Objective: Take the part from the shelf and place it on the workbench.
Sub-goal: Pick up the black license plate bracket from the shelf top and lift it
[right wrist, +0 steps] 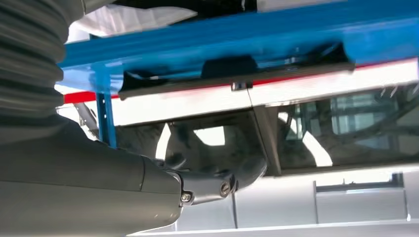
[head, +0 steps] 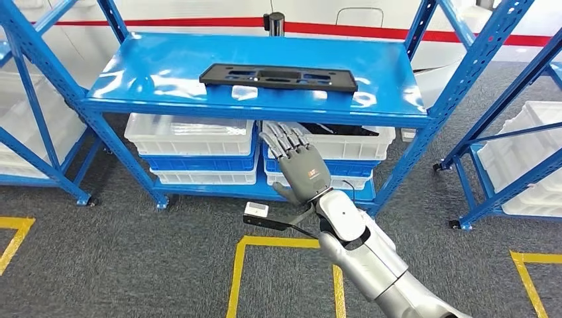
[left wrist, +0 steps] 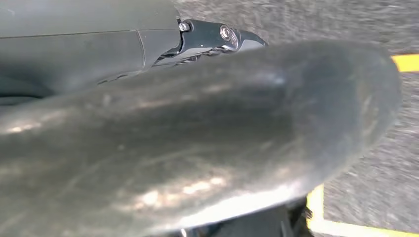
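Head view: the right hand (head: 301, 169) is reaching up, fingers (head: 283, 138) spread and holding nothing, just below the blue metal shelf (head: 132, 83). The flat black rectangular plastic part (head: 278, 76) is lying above and beyond the fingertips, long axis running crosswise.

Left wrist view: the left hand (left wrist: 197, 138) is blurring everything; its grip is impossible to judge.

Right wrist view: the part's edge is set back from the shelf lip, its top hidden.
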You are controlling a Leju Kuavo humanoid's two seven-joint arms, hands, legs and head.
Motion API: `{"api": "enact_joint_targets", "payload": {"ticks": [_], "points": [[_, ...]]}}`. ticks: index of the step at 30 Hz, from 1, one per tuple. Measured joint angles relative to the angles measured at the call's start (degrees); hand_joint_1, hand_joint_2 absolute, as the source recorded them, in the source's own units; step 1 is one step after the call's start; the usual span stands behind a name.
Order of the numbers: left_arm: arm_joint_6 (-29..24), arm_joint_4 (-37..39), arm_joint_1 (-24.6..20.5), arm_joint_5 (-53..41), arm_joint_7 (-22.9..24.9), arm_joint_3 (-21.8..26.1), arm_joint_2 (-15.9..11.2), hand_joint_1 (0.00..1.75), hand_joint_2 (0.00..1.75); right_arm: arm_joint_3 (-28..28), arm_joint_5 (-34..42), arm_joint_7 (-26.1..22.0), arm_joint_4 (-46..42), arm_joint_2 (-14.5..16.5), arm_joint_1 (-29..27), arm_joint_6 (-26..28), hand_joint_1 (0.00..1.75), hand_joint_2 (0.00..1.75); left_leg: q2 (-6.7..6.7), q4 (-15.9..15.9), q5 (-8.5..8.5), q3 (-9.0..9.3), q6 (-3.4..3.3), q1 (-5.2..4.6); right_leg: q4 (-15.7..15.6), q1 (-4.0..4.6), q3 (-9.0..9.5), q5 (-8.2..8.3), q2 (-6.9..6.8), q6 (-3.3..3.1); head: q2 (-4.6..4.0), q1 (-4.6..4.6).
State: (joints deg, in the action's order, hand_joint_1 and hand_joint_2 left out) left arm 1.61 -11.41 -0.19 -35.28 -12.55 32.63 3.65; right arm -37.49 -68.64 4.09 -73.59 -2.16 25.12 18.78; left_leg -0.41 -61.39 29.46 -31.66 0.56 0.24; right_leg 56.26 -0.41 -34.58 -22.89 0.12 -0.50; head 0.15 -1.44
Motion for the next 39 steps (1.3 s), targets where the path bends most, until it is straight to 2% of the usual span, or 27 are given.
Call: {"api": "enact_joint_targets", "payload": {"ticks": [3, 4, 5, 6, 7, 8, 10, 13, 15, 16, 18, 19, 20, 21, 23, 24, 26, 27, 30, 31, 33, 34, 35, 36, 37, 38, 39], "points": [[0.0, 0.0, 0.0, 0.0, 0.1, 0.3, 0.0, 0.0, 0.0, 0.0, -0.2, 0.0, 0.1, 0.2, 0.0, 0.0, 0.0, 1.75, 0.13, -9.9, 4.04, -5.91, 0.77, 0.4, -0.1, 0.02, 0.91, -0.7, 0.01, -0.65, 0.0, -0.18], [0.0, 0.0, 0.0, 0.0, 0.2, 0.5, 0.0, 0.0, 0.0, 0.0, -0.2, 0.0, 0.2, 0.3, -0.1, 0.0, 0.0, 1.75, 0.14, -11.8, 4.51, -7.56, 0.96, 0.46, -0.1, 0.07, 1.15, -0.96, 0.07, -0.68, 0.0, -0.18], [0.0, 0.0, 0.1, 0.0, 0.2, 0.7, 0.0, 0.0, 0.0, -0.1, -0.3, 0.0, 0.3, 0.3, -0.2, 0.0, 0.0, 1.75, 0.16, -11.6, 3.71, -8.21, 1.07, 0.49, -0.1, 0.09, 1.49, -1.26, 0.17, -0.59, 0.0, -0.19], [-0.1, 0.0, 0.2, 0.0, 0.1, 0.9, 0.0, 0.0, 0.0, -0.1, -0.4, 0.0, 0.4, 0.4, -0.2, 0.0, 0.0, 1.75, 0.18, -9.2, 1.71, -7.77, 1.06, 0.5, -0.1, 0.09, 1.92, -1.57, 0.28, -0.46, 0.0, -0.2], [-0.1, 0.0, 0.2, 0.0, 0.0, 1.1, 0.0, 0.0, 0.0, -0.1, -0.5, 0.0, 0.5, 0.5, -0.2, 0.0, 0.0, 1.75, 0.19, -5.3, -1.09, -6.43, 0.98, 0.52, 0.0, 0.08, 2.38, -1.91, 0.37, -0.27, 0.0, -0.2], [-0.1, 0.0, 0.2, -0.1, -0.1, 1.3, 0.0, 0.0, 0.0, -0.1, -0.6, 0.0, 0.6, 0.6, -0.2, 0.0, 0.0, 1.75, 0.21, -1.5, -3.11, -4.99, 0.82, 0.49, 0.0, 0.14, 2.81, -2.23, 0.43, -0.04, 0.0, -0.19], [-0.2, 0.0, 0.1, -0.3, -0.4, 1.5, 0.0, 0.0, 0.0, -0.1, -0.7, 0.1, 0.7, 0.7, 0.0, 0.1, 0.0, 1.75, 0.23, 3.1, -4.48, -3.11, 0.07, 0.22, 0.0, 0.34, 3.06, -2.71, 0.45, 0.53, 0.0, -0.15], [-0.2, -0.1, 0.1, -0.6, -1.5, 1.8, 0.0, 0.0, 0.0, 0.0, -0.9, 0.1, 0.8, 0.8, 0.0, 0.1, 0.0, 1.75, 0.21, 4.0, -4.43, -2.16, -1.25, 0.0, 0.7, 0.47, 3.04, -2.97, 0.42, 1.69, 0.0, -0.11], [-0.3, -0.1, 0.1, -0.7, -2.6, 2.1, 0.0, 0.0, 0.0, 0.2, -0.9, 0.1, 0.8, 0.8, 0.2, 0.2, 0.0, 1.75, 0.16, 4.3, -4.5, -1.49, -1.85, 0.19, 3.4, 0.37, 1.74, -3.88, 0.32, 2.14, 0.0, -0.04], [-0.3, -0.2, 0.1, -0.7, -3.0, 2.3, -0.1, 0.0, 0.0, 0.4, -0.9, 0.1, 0.8, 0.7, 0.2, 0.2, 0.0, 1.75, 0.14, 4.4, -4.44, -1.3, -2.08, 0.28, 6.4, 0.29, -0.03, -4.92, 0.26, 2.16, 0.0, -0.05], [-0.4, -0.2, 0.1, -0.7, -3.4, 2.5, -0.3, 0.0, 0.0, 0.7, -0.9, 0.2, 0.9, 0.7, 0.2, 0.3, 0.0, 1.75, 0.09, 4.4, -4.11, -1.18, -2.38, 0.29, 14.2, 0.23, -4.92, -7.4, 0.25, 1.89, 0.0, -0.03], [-0.4, -0.2, 0.1, -0.7, -3.4, 2.6, -0.4, 0.0, 0.0, 0.7, -0.9, 0.2, 1.0, 0.6, 0.1, 0.3, 0.0, 1.75, 0.05, 4.4, -3.89, -1.05, -2.44, 0.28, 16.8, 0.2, -6.98, -8.14, 0.25, 1.92, 0.0, -0.05], [-0.4, -0.2, 0.1, -0.7, -3.4, 2.7, -0.4, 0.0, 0.0, 0.8, -0.9, 0.2, 1.1, 0.6, -0.1, 0.3, 0.0, 1.75, 0.01, 4.4, -3.64, -0.82, -2.43, 0.28, 17.5, 0.19, -8.07, -7.99, 0.25, 2.19, 0.0, -0.03], [-0.4, -0.2, 0.1, -0.7, -3.4, 2.7, -0.5, 0.0, 0.0, 0.8, -0.9, 0.2, 1.1, 0.5, -0.1, 0.3, 0.0, 1.75, -0.03, 4.4, -3.35, -0.46, -2.35, 0.28, 15.8, 0.18, -7.88, -6.76, 0.24, 2.66, 0.0, -0.03], [-0.4, -0.2, 0.1, -0.7, -3.4, 2.8, -0.5, 0.0, 0.0, 0.8, -1.0, 0.2, 1.1, 0.5, -0.1, 0.3, 0.0, 1.75, -0.1, 4.5, -2.66, 0.45, -2.08, 0.27, 7.4, 0.2, -4.78, -2.39, 0.12, 3.51, 0.0, -0.01], [-0.4, -0.2, 0.1, -0.7, -3.4, 2.8, -0.5, 0.0, 0.0, 0.9, -0.9, 0.2, 1.1, 0.5, -0.1, 0.3, 0.0, 1.75, -0.14, 4.5, -2.32, 0.84, -1.87, 0.2, 3.6, 0.31, -3.28, -0.93, 0.0, 3.28, 0.0, -0.06], [-0.4, -0.2, 0.0, -0.7, -3.5, 2.9, -0.5, 0.0, 0.0, 0.9, -0.9, 0.2, 1.1, 0.4, 0.0, 0.3, 0.0, 1.75, -0.16, 4.5, -1.87, 1.18, -1.24, 0.07, 0.1, 0.64, -1.65, -0.02, -0.14, 1.97, 0.0, -0.1], [-0.4, -0.2, 0.0, -0.7, -3.5, 2.9, -0.6, 0.0, 0.0, 0.9, -1.0, 0.2, 1.2, 0.4, 0.0, 0.3, 0.0, 1.75, -0.15, 4.5, -1.79, 1.34, -0.93, 0.0, 0.0, 0.73, -1.39, -0.26, -0.12, 1.22, 0.0, -0.14], [-0.4, -0.2, 0.0, -0.7, -3.6, 3.0, -0.7, 0.0, 0.0, 0.9, -1.0, 0.2, 1.2, 0.5, 0.0, 0.3, 0.0, 1.75, 0.02, 2.3, -0.83, 1.01, -0.1, 0.04, -0.2, 0.2, 0.16, -0.05, -0.01, 0.03, 0.0, -0.25], [-0.3, -0.2, 0.0, -0.7, -3.6, 3.0, -0.8, 0.0, 0.0, 0.9, -1.0, 0.2, 1.2, 0.6, 0.1, 0.3, 0.0, 1.75, 0.08, -0.1, 0.04, -0.18, 0.13, 0.11, -0.3, 0.05, 0.74, -0.24, 0.01, -0.34, 0.0, -0.32], [-0.3, -0.2, -0.1, -1.2, -3.8, 3.1, -0.8, 0.0, 0.0, 0.9, -0.9, 0.2, 1.3, 0.7, 0.1, 0.3, 0.0, 1.75, 0.14, -7.5, 2.8, -4.64, 0.47, 0.26, -0.3, 0.17, 1.47, -0.86, 0.01, -0.87, 0.0, -0.45], [-0.3, -0.2, -0.1, -1.5, -3.8, 3.2, -0.8, 0.0, 0.0, 0.9, -0.9, 0.2, 1.3, 0.8, 0.1, 0.4, 0.0, 1.75, 0.15, -10.4, 3.82, -6.87, 0.58, 0.34, -0.3, 0.25, 1.77, -1.19, 0.06, -0.94, 0.0, -0.42], [-0.2, -0.2, 0.0, -1.8, -3.8, 3.2, -0.8, 0.0, 0.0, 0.9, -0.9, 0.2, 1.4, 0.8, 0.0, 0.4, 0.0, 1.75, 0.16, -11.7, 3.99, -8.43, 0.64, 0.38, -0.2, 0.32, 2.11, -1.54, 0.14, -0.92, 0.0, -0.43], [-0.3, -0.2, 0.0, -2.1, -3.9, 3.2, -0.8, 0.0, 0.0, 0.9, -0.9, 0.2, 1.4, 0.8, 0.0, 0.5, 0.0, 1.75, 0.17, -10.9, 2.79, -8.83, 0.61, 0.4, -0.2, 0.36, 2.53, -1.9, 0.24, -0.83, 0.0, -0.44], [-0.3, -0.2, 0.0, -2.2, -3.9, 3.2, -0.9, 0.0, 0.0, 0.9, -0.9, 0.2, 1.5, 0.9, 0.0, 0.5, 0.0, 1.75, 0.18, -8.0, 0.41, -8.13, 0.5, 0.41, -0.2, 0.37, 3.08, -2.31, 0.34, -0.7, 0.0, -0.43], [-0.4, -0.2, 0.0, -2.4, -3.9, 3.2, -0.9, 0.0, 0.0, 0.9, -1.0, 0.1, 1.5, 1.0, 0.0, 0.6, 0.0, 1.75, 0.19, -3.9, -2.45, -6.71, 0.33, 0.4, -0.2, 0.37, 3.63, -2.73, 0.41, -0.54, 0.0, -0.43], [-0.4, -0.2, 0.0, -2.5, -4.0, 3.2, -1.0, 0.0, 0.0, 0.9, -1.0, 0.1, 1.5, 1.1, 0.0, 0.6, 0.0, 1.75, 0.21, -0.3, -4.15, -5.3, 0.16, 0.32, -0.1, 0.47, 4.17, -3.14, 0.45, -0.31, 0.0, -0.41]]}}
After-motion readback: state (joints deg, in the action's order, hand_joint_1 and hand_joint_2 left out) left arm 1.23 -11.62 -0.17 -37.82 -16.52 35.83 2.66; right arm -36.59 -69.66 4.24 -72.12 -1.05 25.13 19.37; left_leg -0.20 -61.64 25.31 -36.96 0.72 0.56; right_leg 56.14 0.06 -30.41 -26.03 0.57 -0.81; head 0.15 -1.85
